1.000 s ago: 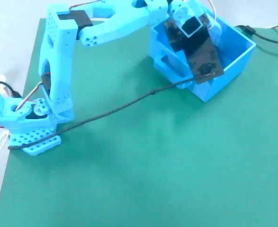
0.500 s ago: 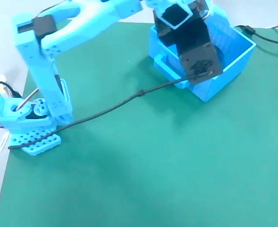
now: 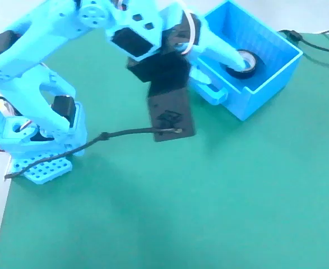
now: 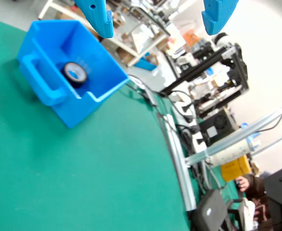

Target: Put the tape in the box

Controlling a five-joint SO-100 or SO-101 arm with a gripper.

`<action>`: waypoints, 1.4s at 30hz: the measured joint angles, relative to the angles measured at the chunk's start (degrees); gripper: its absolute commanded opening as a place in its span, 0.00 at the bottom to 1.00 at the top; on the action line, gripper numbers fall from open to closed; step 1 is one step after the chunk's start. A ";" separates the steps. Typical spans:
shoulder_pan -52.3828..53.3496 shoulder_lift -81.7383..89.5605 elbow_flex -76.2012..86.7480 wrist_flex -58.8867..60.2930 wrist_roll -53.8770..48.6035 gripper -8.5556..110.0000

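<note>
Black tape (image 4: 75,73) lies flat on the floor of the blue box (image 4: 104,85), roughly seven o'clock from the empty gripper (image 4: 155,17) in the wrist view, whose jaws hang wide apart above the green bench (image 3: 209,202), so I judge the task done.

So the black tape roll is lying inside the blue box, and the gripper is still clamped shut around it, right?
Not quite. The tape does lie inside the box, but the gripper is not clamped on it. The wrist view shows its two blue fingers spread wide apart with nothing between them, well clear of the roll. The fixed view agrees: the roll sits alone on the box floor.
</note>
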 measured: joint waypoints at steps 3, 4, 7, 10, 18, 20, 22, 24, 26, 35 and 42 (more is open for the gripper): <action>2.20 6.50 8.44 -2.11 -0.88 0.30; 2.72 8.88 11.69 -3.43 -0.97 0.30; 4.13 15.38 22.32 -7.47 -1.05 0.30; 5.36 22.24 33.75 -12.22 -1.93 0.30; 5.89 37.09 56.69 -20.04 -2.11 0.25; 5.80 38.58 60.12 -21.27 -2.81 0.25; 5.71 41.57 64.25 -21.53 -2.99 0.25; 5.71 46.05 68.12 -21.62 -3.16 0.25; 5.71 50.62 72.07 -21.45 -3.16 0.25; 7.65 59.59 79.19 -18.11 -4.48 0.11; 8.96 60.12 83.32 -17.75 -5.19 0.07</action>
